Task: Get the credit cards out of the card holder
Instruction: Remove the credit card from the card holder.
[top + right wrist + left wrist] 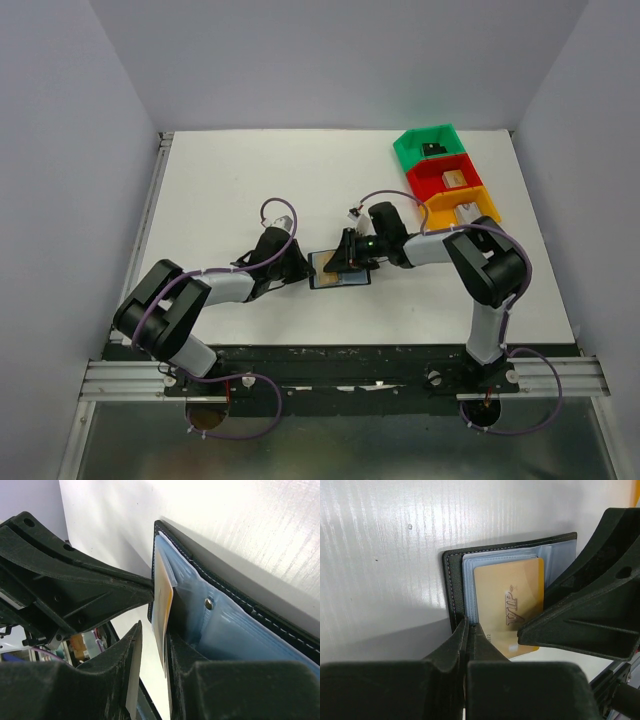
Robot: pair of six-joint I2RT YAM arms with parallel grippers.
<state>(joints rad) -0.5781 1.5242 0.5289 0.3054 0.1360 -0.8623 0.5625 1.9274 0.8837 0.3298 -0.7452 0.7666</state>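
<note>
Card holder [340, 272] lies open and flat on the table [230, 180], between my two grippers; left gripper [468, 636] sits at the holder's stitched black edge, fingers pinched together with that edge between them; right gripper [152, 640] reaches over the holder from the opposite side, fingers narrowly parted astride the gold card [507, 605]; one finger touches the card and a sliver of light shows beside the other, so I cannot tell whether it truly grips; the card, marked VIP, lies on the holder's blue-grey pockets [225, 630], one end jutting past the holder's edge; coloured bins [445, 180] stand well apart from the holder.
</note>
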